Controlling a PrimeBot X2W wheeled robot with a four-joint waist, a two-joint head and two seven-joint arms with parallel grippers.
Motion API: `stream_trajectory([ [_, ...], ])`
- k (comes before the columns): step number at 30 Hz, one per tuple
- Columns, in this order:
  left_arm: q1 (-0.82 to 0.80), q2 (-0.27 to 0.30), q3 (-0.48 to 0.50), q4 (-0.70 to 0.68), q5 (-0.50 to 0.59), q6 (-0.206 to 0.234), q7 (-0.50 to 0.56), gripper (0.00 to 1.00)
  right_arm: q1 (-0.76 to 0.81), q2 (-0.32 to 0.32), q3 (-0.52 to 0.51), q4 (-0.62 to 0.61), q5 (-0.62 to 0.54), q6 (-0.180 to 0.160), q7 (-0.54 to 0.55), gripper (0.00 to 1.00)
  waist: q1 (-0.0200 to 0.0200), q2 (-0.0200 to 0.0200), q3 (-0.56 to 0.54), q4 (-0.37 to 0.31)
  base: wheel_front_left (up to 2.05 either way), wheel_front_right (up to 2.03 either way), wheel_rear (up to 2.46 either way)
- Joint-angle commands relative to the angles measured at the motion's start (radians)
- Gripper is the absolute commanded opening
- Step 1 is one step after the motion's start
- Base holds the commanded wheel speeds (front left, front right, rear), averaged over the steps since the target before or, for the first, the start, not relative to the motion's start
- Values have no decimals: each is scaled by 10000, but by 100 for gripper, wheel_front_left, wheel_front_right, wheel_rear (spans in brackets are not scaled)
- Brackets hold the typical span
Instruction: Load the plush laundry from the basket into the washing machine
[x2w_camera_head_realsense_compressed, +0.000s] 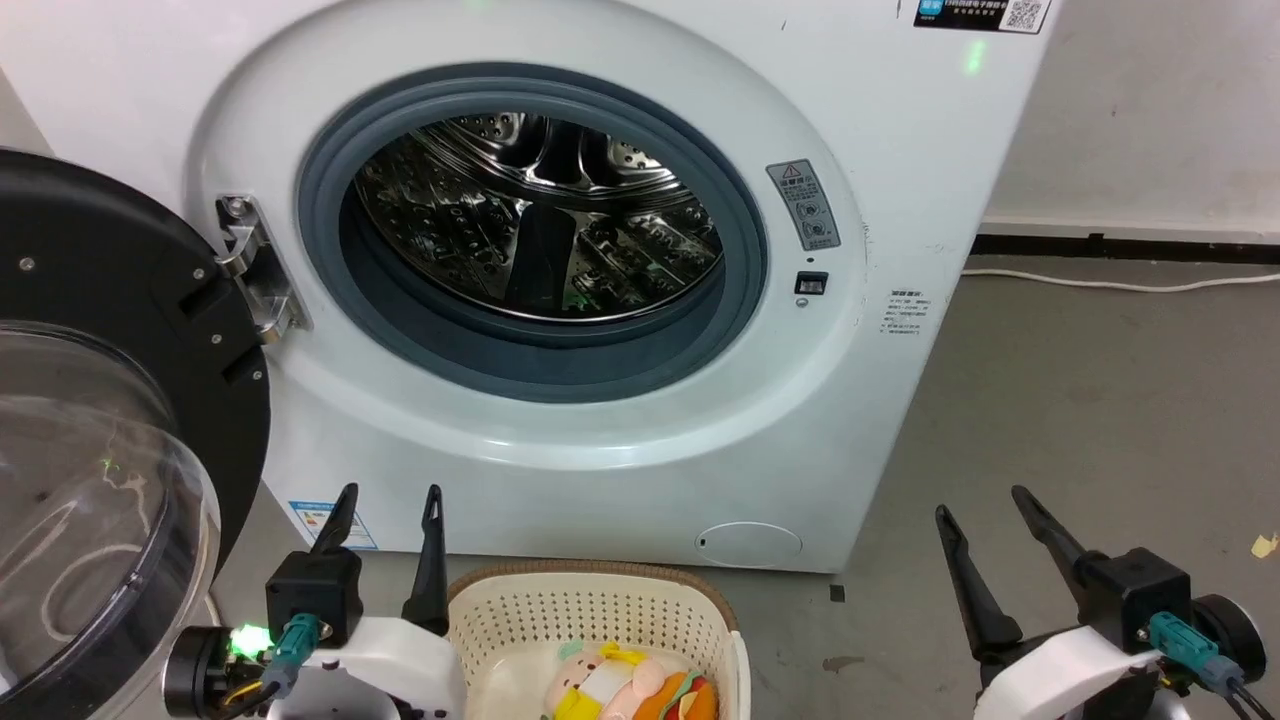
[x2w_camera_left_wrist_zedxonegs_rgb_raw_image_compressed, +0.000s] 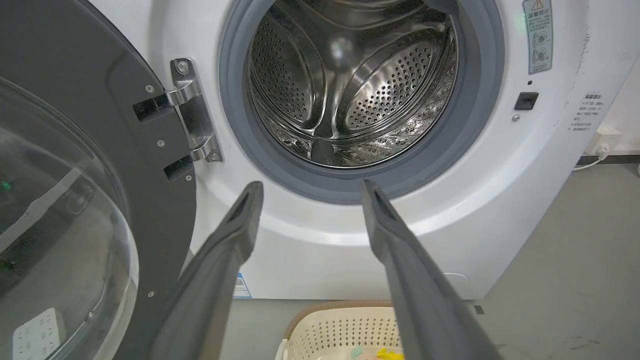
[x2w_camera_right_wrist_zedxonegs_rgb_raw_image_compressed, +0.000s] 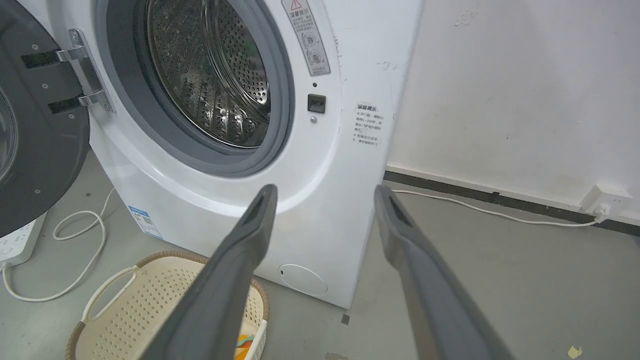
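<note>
Presently: opening step, nothing loaded. Washing machine (x2w_camera_head_realsense_compressed: 600, 440), centre frame, door (x2w_camera_head_realsense_compressed: 100, 300) swung wide at left, drum bare. Plush laundry (x2w_camera_head_realsense_compressed: 630, 685) lies in the basket (x2w_camera_head_realsense_compressed: 590, 572), bottom centre. Left hand (x2w_camera_head_realsense_compressed: 390, 490) and right hand (x2w_camera_head_realsense_compressed: 980, 500): fingers spread, empty. Next, probably: lower one hand into the basket and pinch a toy. Labels: warning sticker (x2w_camera_head_realsense_compressed: 803, 205), QR label (x2w_camera_head_realsense_compressed: 980, 12) upper right; writing illegible.

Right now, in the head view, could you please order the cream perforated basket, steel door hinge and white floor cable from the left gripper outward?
1. Cream perforated basket, just right of the left gripper.
2. Steel door hinge, ahead-left on the washer.
3. White floor cable, far right by the wall.
</note>
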Motion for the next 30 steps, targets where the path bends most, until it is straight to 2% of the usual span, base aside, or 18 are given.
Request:
stream_trajectory([
  [1,-36,0,-86,-92,-44,66,-119,100,-3,-3,-37,-100,74,-1,-120,100,0,0,50,-27,0,0,0],
  [16,-450,43,-525,199,-21,74,-432,100,-286,-6,1,-298,273,-2,-431,100,0,0,931,-443,0,0,0],
  [30,-1318,227,-960,1636,8,-79,-582,100,-709,-10,112,-613,642,-4,-723,100,0,0,2193,-1118,0,0,0],
])
